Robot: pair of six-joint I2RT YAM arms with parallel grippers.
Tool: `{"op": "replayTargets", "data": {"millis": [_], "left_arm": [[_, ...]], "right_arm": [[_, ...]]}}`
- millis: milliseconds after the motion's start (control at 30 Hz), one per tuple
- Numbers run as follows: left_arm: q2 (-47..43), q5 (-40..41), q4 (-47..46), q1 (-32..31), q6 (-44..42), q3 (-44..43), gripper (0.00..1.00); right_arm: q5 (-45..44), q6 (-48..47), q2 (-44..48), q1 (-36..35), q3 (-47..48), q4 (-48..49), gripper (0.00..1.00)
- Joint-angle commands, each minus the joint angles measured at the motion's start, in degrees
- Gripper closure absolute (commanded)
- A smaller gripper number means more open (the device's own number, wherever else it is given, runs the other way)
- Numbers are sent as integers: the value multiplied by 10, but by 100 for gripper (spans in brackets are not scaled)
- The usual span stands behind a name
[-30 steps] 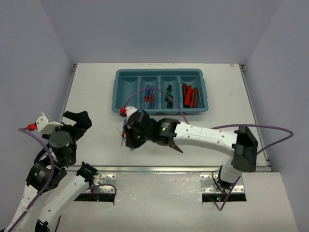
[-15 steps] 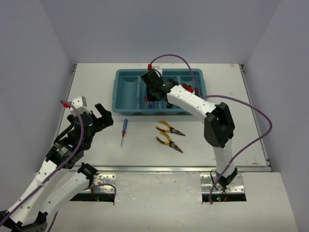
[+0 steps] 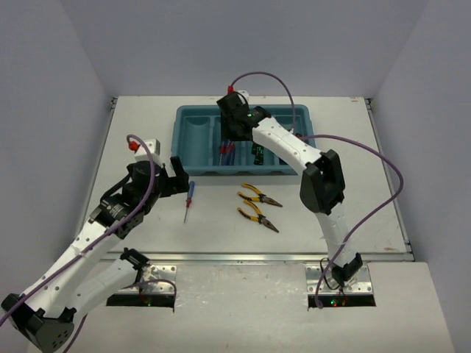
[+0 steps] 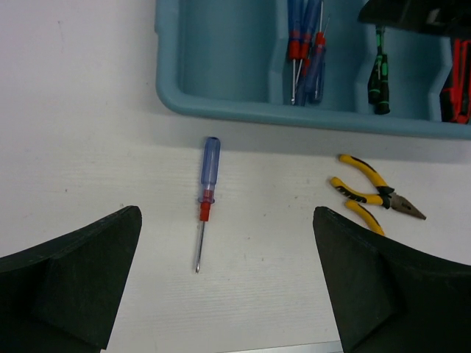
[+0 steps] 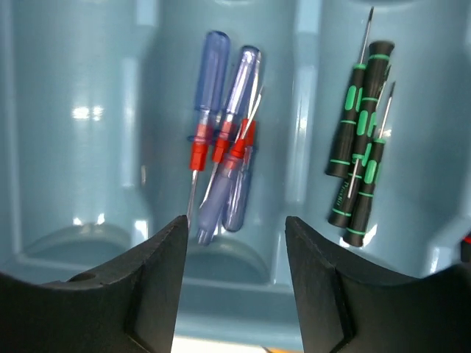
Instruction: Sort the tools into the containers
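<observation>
The teal tray (image 3: 193, 140) of four containers stands at the back of the table. My right gripper (image 3: 230, 136) hangs open and empty over the second compartment, where four blue-and-red screwdrivers (image 5: 224, 151) lie below its jaws (image 5: 235, 246). Black-and-green screwdrivers (image 5: 360, 158) fill the third compartment, and red-and-black knives (image 3: 289, 145) the fourth. One blue-and-red screwdriver (image 3: 188, 200) lies on the table in front of the tray. My left gripper (image 3: 175, 184) is wide open just left of it, and in the left wrist view that screwdriver (image 4: 206, 193) sits ahead of the spread jaws (image 4: 227, 283).
Two yellow-handled pliers (image 3: 259, 195) (image 3: 257, 215) lie on the table right of the loose screwdriver, one also in the left wrist view (image 4: 368, 193). The tray's leftmost compartment (image 4: 221, 59) holds nothing. A metal rail (image 3: 257, 257) runs along the near table edge.
My right arm swung from the table up over the tray and its jaws opened, leaving a blue-and-red screwdriver in the second compartment. My left arm reached forward toward the loose screwdriver.
</observation>
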State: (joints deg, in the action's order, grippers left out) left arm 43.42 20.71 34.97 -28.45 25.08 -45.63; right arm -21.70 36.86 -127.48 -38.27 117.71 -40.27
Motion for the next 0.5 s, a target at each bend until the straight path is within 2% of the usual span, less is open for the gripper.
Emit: {"op": "replayTargets", "data": {"millis": [0, 67, 167, 300, 400, 433, 467], "left_arm": [[60, -22, 4, -3, 11, -23, 0], [95, -33, 10, -4, 25, -27, 0], [158, -54, 0, -12, 40, -24, 4], [211, -37, -13, -60, 56, -20, 4], [269, -8, -9, -74, 73, -20, 5], [283, -3, -11, -74, 79, -20, 6], [300, 2, -18, -72, 83, -19, 7]], "right_arm": [[-5, -60, 147, -3, -7, -1, 42], [-3, -68, 181, -4, -56, 7, 41], [19, -91, 305, -3, -194, 44, 38], [52, -109, 418, -3, -316, 72, 32], [79, -116, 492, -3, -397, 88, 8], [86, -117, 508, -3, -414, 93, 3], [92, -119, 528, -3, -432, 96, 2]]}}
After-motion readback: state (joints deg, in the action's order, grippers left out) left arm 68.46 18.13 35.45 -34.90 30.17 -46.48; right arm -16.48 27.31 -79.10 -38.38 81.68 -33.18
